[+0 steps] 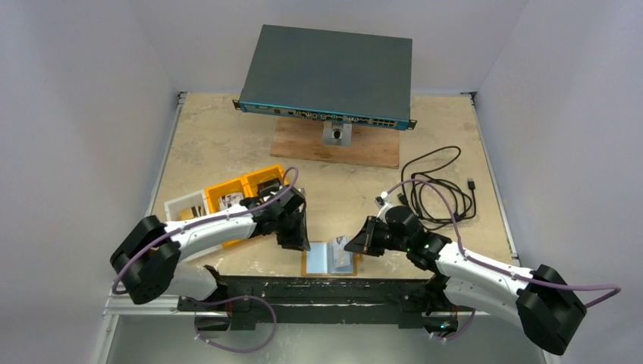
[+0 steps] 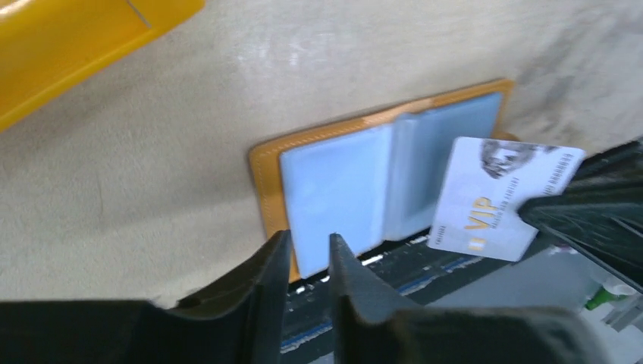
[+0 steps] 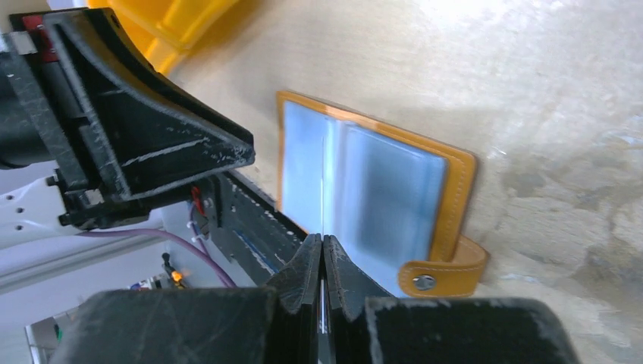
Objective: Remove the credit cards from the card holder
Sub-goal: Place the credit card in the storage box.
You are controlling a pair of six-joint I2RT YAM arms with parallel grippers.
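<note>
In the top view your card holder (image 1: 327, 262) lies open and flat at the table's near edge, with the left gripper (image 1: 298, 243) at its 10 o'clock, fingers slightly apart around nothing, and the right gripper (image 1: 358, 243) at its 2 o'clock, pinching a card (image 2: 500, 199) by its edge. The holder's long axis runs 9 to 3 o'clock, and it has a tan-orange rim, pale blue clear sleeves and a snap tab. The card is silver-white with gold "VIP" lettering, at the holder's right end.
</note>
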